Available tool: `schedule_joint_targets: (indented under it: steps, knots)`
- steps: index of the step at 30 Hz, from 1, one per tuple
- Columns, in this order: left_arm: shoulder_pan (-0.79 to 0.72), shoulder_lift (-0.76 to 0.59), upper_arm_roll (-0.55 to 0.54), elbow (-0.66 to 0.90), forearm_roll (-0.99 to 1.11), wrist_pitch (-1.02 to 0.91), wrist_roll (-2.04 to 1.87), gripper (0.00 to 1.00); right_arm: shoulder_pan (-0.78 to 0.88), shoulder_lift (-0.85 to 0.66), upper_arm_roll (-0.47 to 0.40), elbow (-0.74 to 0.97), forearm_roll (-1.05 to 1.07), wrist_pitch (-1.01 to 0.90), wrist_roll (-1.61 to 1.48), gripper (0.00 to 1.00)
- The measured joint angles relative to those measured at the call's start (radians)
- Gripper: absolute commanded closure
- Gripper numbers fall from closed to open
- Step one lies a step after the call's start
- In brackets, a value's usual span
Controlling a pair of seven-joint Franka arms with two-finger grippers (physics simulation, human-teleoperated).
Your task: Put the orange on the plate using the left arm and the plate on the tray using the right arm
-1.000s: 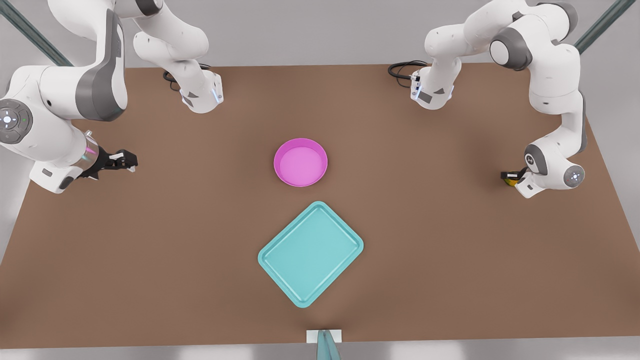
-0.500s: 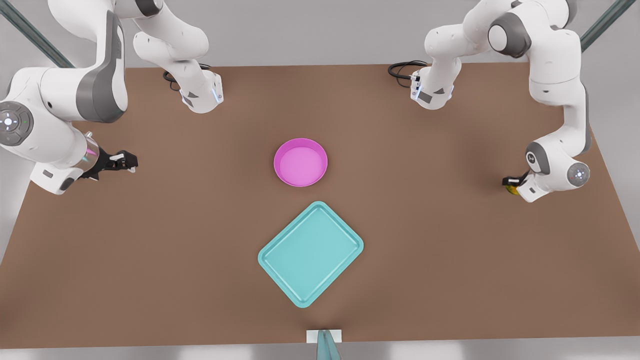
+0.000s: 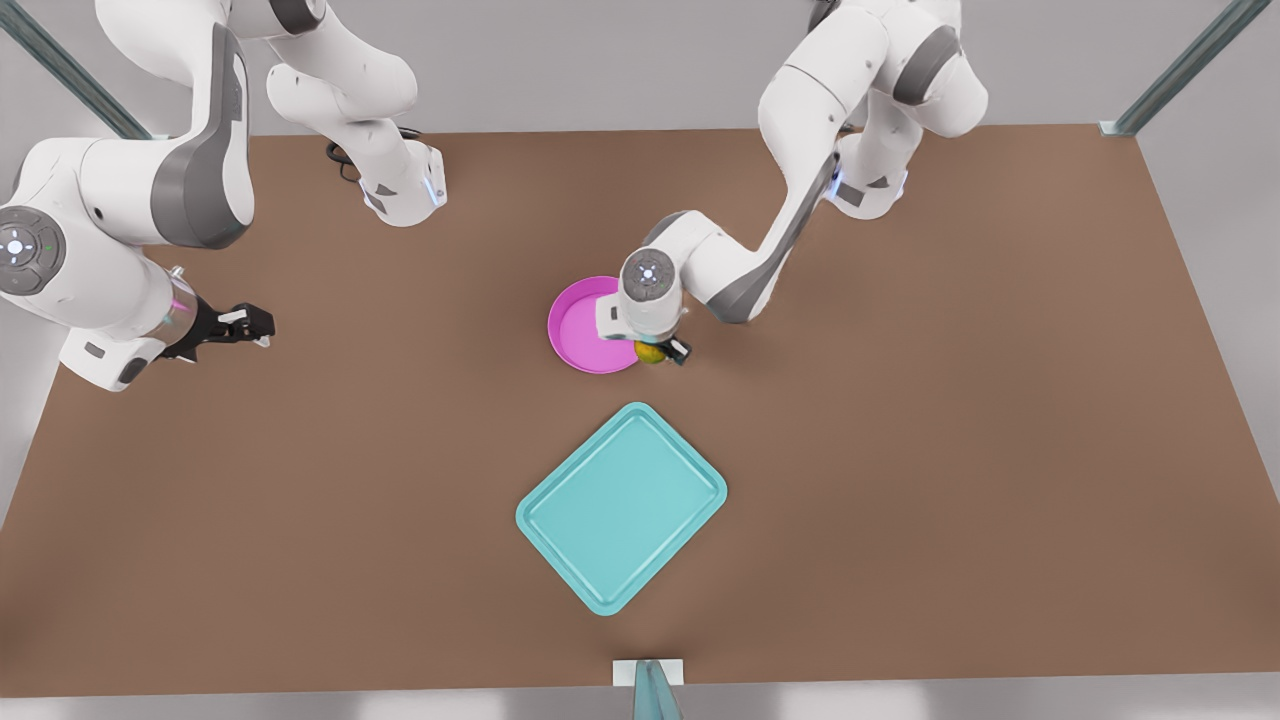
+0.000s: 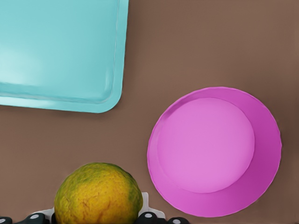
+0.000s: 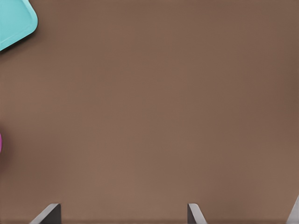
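The small round yellow-orange fruit with greenish patches (image 4: 98, 193) has a dimpled, faintly shiny skin and sits in the black left claw (image 3: 666, 352). Beside that claw, the round magenta-pink plate (image 4: 266, 140) looks like smooth satin plastic. Past it, the teal rectangular tray (image 4: 60, 51) is smooth with soft highlights. The brown counter (image 5: 154, 107) under the right claw (image 3: 255, 325) is matt and even.

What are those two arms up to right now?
Left gripper shut on orange, at plate rim. Right gripper open, waiting aside. Tray bare.
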Motion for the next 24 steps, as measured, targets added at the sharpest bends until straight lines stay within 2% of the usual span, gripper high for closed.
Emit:
schedule_joint_targets:
  steps: [7,8,9,10,14,15,16,19,21,22,23,24]
  knots:
    - [-0.041,0.08,-0.062,0.053,-0.062,-0.027,-0.277,0.38,0.0,0.005,0.0,0.001,0.0,0.0,0.0,0.0]
    - [-0.042,0.089,-0.063,0.053,-0.065,-0.022,-0.309,0.34,0.0,0.005,0.0,0.001,0.0,0.0,0.0,0.0]
    - [-0.042,0.098,-0.063,0.053,-0.068,-0.017,-0.338,0.06,0.0,0.006,0.0,0.001,0.0,0.0,0.0,0.0]
    - [-0.044,0.105,-0.063,0.053,-0.071,-0.011,-0.366,0.0,0.0,0.006,0.0,0.001,0.0,0.0,0.0,0.0]
    - [-0.051,0.09,-0.056,0.053,-0.077,-0.006,-0.464,0.0,-0.001,0.006,0.0,0.002,0.0,0.0,0.0,0.0]
    - [-0.042,0.03,-0.005,0.057,-0.079,-0.045,-0.482,0.0,-0.001,0.01,0.0,0.002,0.0,0.0,0.0,0.0]
    - [-0.023,-0.04,0.109,0.075,-0.088,-0.113,-0.486,0.0,-0.001,0.023,0.0,-0.005,0.004,0.0,0.0,0.0]
    - [0.018,-0.124,0.589,0.193,-0.104,-0.338,-0.434,0.0,0.026,0.082,0.002,-0.133,0.111,0.038,0.001,0.0]
    - [0.05,-0.133,0.755,0.224,-0.108,-0.444,-0.389,0.0,0.088,0.111,0.006,-0.263,0.201,0.119,0.001,0.0]
    - [0.06,-0.134,0.795,0.249,-0.108,-0.489,-0.369,0.0,0.13,0.126,0.008,-0.324,0.248,0.174,0.002,0.0]
    - [0.12,-0.153,0.754,0.284,-0.109,-0.532,-0.351,0.0,0.167,0.137,0.008,-0.376,0.292,0.232,0.002,0.0]
    - [0.301,-0.212,0.54,0.299,-0.088,-0.563,-0.334,0.0,0.201,0.141,0.009,-0.428,0.33,0.293,0.002,0.0]
